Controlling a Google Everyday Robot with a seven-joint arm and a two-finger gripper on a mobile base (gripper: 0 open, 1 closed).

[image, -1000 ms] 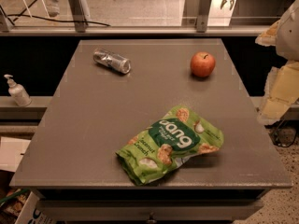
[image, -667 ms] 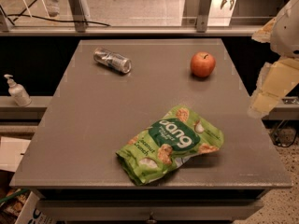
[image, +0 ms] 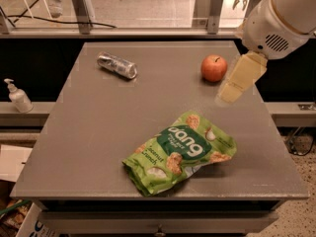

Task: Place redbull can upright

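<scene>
Since the can point(image: 117, 65) lies on its side on the far-left part of the table point(image: 89, 132), its long axis running diagonally, nothing of the task looks done yet: it needs to be gripped and tipped onto its base. It rests well apart from the gripper point(image: 228, 94), off toward the left of the view across bare tabletop, so a long reach seems called for first. The gripper hangs above the table's right side, slanting down from the white arm point(image: 276, 23), with nothing visibly in it (whether it is open or closed I cannot tell). The apple point(image: 214, 68) sits just beside the gripper, on the can's side, and could be knocked rolling on the way across. The bag point(image: 180, 151) lies nearer the camera than the gripper, probably clear of a direct path.
</scene>
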